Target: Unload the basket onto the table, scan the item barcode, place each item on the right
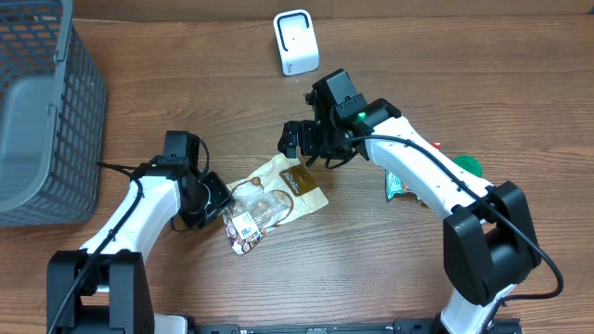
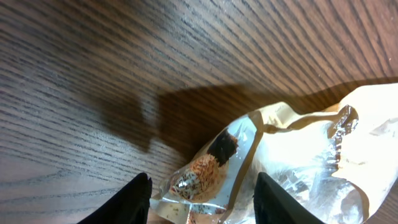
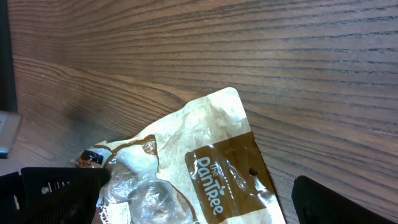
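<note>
At the middle of the table point(image 1: 418, 56), the PanTree snack bag point(image 1: 274, 199) shows brown pieces inside; the left gripper point(image 2: 202, 199) straddles its end half-open, gripping nothing, and the right gripper point(image 1: 308, 153) gapes empty.

**What the views cut off or hide**

In the left wrist view, only the finger tips of the left end effector point(image 2: 202, 178) show. The bottom edge cuts off the rest. They do not press the snack pouch point(image 2: 292, 162) between them. The pouch runs off the right and bottom edges. From overhead, its white label point(image 1: 244, 225) is too small to read. The right arm hides part of a green item point(image 1: 469, 165) and a packet point(image 1: 396, 186). The wire basket point(image 1: 56, 121) is cropped at left and top.
</note>
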You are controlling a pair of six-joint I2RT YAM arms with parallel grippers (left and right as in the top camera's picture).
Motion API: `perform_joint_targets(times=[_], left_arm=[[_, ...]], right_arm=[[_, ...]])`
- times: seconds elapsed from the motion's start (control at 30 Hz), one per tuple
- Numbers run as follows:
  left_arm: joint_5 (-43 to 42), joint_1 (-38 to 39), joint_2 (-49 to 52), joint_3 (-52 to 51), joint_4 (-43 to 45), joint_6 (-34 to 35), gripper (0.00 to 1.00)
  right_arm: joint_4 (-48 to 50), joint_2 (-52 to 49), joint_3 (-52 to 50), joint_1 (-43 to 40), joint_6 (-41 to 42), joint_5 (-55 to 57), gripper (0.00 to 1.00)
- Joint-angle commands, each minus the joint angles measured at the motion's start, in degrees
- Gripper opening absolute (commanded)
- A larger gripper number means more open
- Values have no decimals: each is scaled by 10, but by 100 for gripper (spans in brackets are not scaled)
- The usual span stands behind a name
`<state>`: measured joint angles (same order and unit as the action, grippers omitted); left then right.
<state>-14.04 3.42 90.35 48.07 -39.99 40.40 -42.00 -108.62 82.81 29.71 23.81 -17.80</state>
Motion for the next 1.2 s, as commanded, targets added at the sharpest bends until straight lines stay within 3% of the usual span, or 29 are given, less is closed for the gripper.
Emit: perform_joint_targets(times=[0.0, 0.23, 0.6, 0.8, 0.97, 1.17], left_arm=[[-6, 9, 0, -9, -4, 10, 47], [-17, 42, 0, -11, -5, -33, 51], [5, 63, 0, -22, 1, -20, 50], [7, 64, 0, -49, 39, -1, 43], [19, 45, 0, -40, 73, 0, 23], [24, 26, 0, -12, 94, -35, 29]], right_arm=[[3, 2, 0, 1, 2, -3, 100], [3, 2, 0, 1, 2, -3, 100], [3, 2, 0, 1, 2, -3, 100], [3, 2, 0, 1, 2, -3, 100], [3, 2, 0, 1, 2, -3, 100], [3, 2, 0, 1, 2, -3, 100]])
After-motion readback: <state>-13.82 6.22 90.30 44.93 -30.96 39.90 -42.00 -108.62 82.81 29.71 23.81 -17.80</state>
